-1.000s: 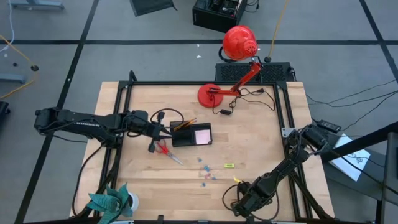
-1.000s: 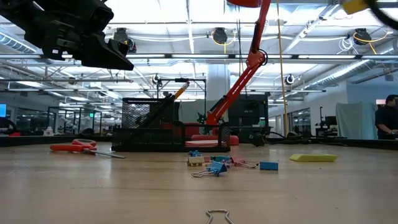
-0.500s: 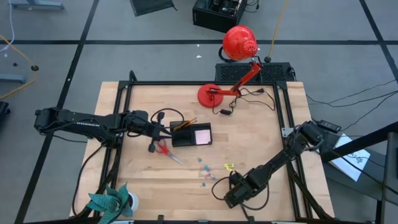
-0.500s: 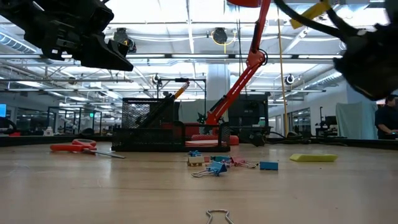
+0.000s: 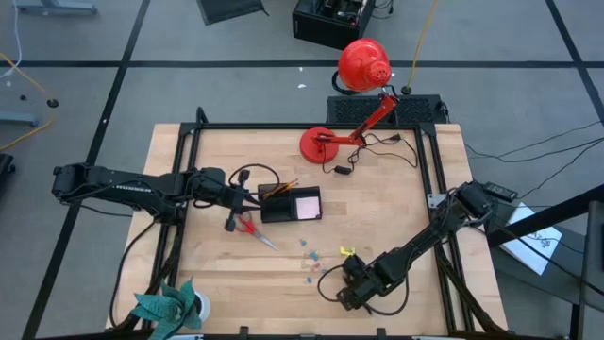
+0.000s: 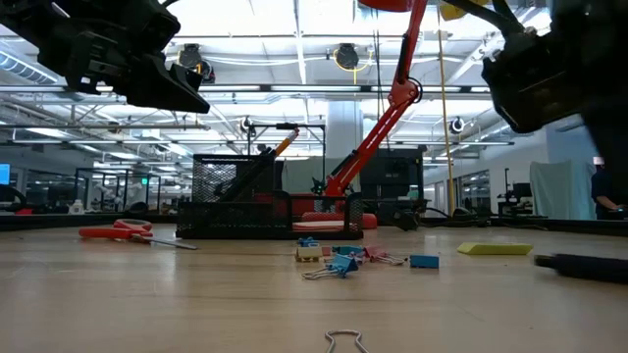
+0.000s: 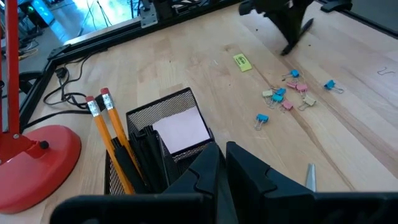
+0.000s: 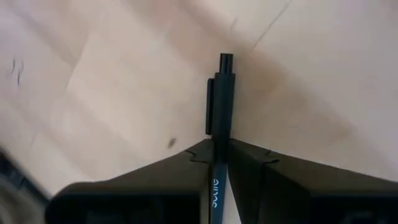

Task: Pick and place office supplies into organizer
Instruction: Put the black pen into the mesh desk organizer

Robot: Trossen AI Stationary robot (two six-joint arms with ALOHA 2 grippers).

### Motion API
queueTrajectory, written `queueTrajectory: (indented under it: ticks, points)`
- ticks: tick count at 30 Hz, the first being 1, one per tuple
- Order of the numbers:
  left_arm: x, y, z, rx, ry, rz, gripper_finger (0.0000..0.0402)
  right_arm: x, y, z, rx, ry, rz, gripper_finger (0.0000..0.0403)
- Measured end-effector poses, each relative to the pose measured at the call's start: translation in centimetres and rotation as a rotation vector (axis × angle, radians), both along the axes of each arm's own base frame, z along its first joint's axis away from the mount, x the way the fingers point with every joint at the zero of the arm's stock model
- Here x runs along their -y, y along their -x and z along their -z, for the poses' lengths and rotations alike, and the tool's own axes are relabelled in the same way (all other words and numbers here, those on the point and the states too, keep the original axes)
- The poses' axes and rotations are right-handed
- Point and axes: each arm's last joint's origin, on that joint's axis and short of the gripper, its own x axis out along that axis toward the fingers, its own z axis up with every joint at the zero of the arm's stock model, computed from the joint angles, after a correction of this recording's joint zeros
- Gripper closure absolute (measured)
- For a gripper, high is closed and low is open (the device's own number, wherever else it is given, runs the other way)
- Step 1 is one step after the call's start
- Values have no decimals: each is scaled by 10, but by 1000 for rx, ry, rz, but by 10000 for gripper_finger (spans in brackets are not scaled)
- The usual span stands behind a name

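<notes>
Swung inward from the near right corner toward the table's middle since a second ago, right gripper (image 5: 351, 286), now low over bare wood just short of the scattered clips (image 5: 311, 263); from above, left gripper (image 5: 247, 196) at the left edge of the black organizer (image 5: 291, 205), unmoved, red-handled scissors (image 5: 247, 225) lying just below it, pink notepad (image 5: 308, 204) in the organizer's right compartment, yellow bit (image 5: 347, 251) beside the clips, red lamp (image 5: 351, 104) at the far edge, teal plant (image 5: 170, 304) at the near left corner; at table height, organizer (image 6: 263, 208) mid-table with a pencil tip poking up, scissors (image 6: 128, 232) to its left, clips (image 6: 339, 259) in front, one wire clip (image 6: 341, 340) nearest and cut by the frame edge, yellow bit (image 6: 495, 248) to the right, both arms only dark masses at the top corners; from the left wrist, fingers (image 7: 205, 174) pressed together with nothing between, two orange pencils (image 7: 109, 134) and dark pens (image 7: 146, 152) upright in the mesh organizer, far gripper a blurred dark shape; from the right wrist, fingers (image 8: 249, 168) clamped on a dark pen (image 8: 219, 99), its lettered barrel showing on between them.
</notes>
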Motion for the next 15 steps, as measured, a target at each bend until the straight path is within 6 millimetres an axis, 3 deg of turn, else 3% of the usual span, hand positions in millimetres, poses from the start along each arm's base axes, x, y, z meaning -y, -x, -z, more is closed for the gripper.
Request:
queueTrajectory:
  ticks: [8, 15]
  points:
    - [0, 0, 0, -5, 29, -14, 366, 8, -1, -20, 157, 147, -9, 389]
    - [0, 0, 1, -15, 34, -16, 366, 8, -1, -33, 208, 133, -28, 402]
